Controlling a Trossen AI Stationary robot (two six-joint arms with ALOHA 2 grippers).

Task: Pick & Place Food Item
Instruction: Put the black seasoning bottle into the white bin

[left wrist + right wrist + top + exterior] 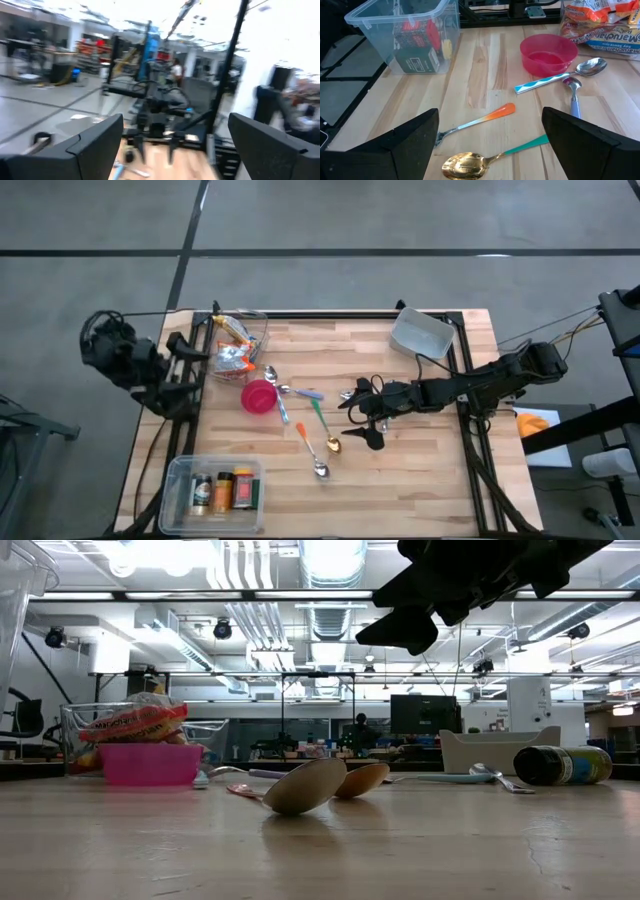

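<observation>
The food packets (233, 345) lie heaped in a clear bin (258, 322) at the far left corner of the tabletop (420, 470), their orange-and-white wrappers also showing at the edge of the right wrist view (600, 22). A pink bowl (259, 396) sits just beside that bin on its near side, with spoons (320, 442) fanned out from there toward the middle.

The right gripper (365, 420) hovers over mid-table, fingers spread wide and holding nothing, pointing toward the left side. From it the packets lie straight on past the spoons and the bowl, slightly toward the far edge. The heap shows no clear long axis.

The left gripper (185, 350) is moving at the left edge, just beside the bin, likewise wide open and empty. It is the nearer of the two and the one on the move, so it probably makes the pick, with the bowl a likely target.
</observation>
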